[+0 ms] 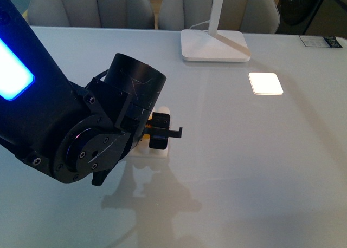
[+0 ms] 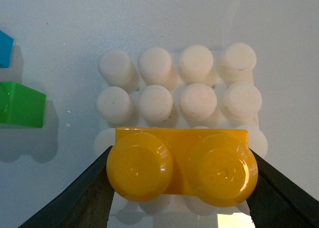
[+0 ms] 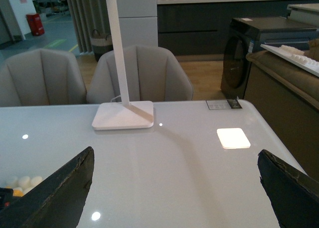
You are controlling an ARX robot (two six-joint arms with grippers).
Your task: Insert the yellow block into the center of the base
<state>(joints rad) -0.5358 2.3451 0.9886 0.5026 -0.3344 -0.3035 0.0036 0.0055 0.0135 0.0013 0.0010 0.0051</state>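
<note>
Base (image 1: 157,152) mostly hidden behind L arm (image 1: 54,123); blue brick (image 2: 4,48) cut by edge.

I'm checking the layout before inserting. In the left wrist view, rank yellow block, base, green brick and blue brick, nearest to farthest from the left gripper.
1. yellow block, clamped in the left gripper.
2. base, just under the block.
3. green brick, on the table beside the base.
4. blue brick, beyond the green brick, at the frame edge.

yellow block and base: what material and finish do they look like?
The yellow block: likely moulded plastic, glossy, with soft highlights and faint embossed rings on its studs. The base: looks like white plastic, more matte; its studs show little shine and small dark specks, perhaps dirt.
</note>
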